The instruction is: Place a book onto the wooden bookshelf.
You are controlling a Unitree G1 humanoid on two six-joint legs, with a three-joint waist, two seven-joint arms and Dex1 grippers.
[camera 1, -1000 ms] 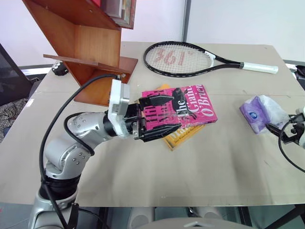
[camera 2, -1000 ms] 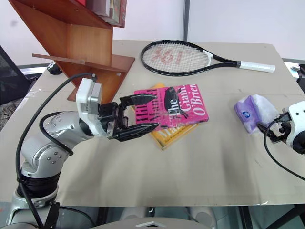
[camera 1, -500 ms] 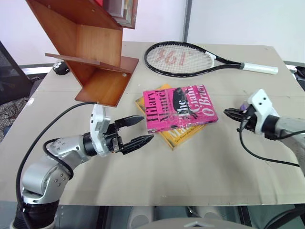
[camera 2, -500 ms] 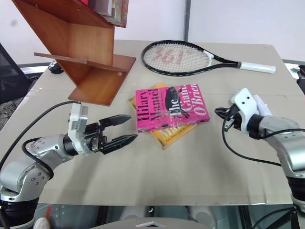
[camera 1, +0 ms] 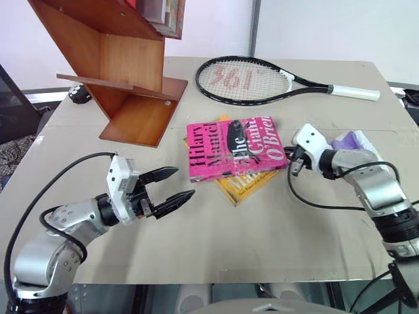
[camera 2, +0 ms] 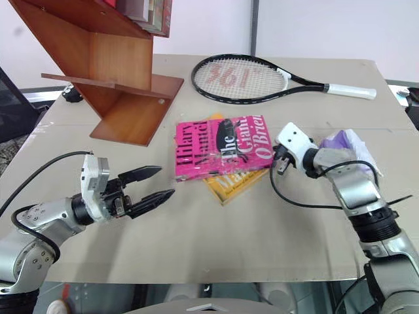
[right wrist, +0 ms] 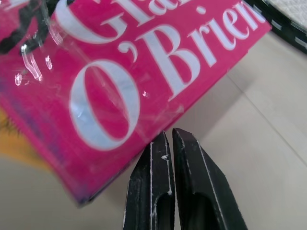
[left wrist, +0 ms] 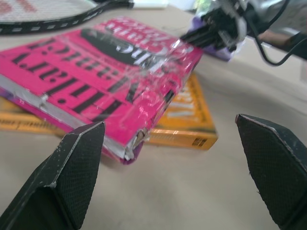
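Book (camera 1: 234, 146) lay flat on the desk (camera 1: 216, 229) atop the yellow one, ungrasped, as I had drawn my left jaws (camera 1: 171, 186) back wide while my right jaws (camera 2: 277, 161), now pinched shut, had swung to its edge.

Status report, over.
Left gripper open, short of the pink book. Right gripper shut at its right edge. Book lies on a yellow book, bookshelf beyond.

I read "Hilary Mantel, The Giant O'Brien" on the pink book (camera 1: 234, 148), and "361°" in red on the racket (camera 1: 243, 80) strings.
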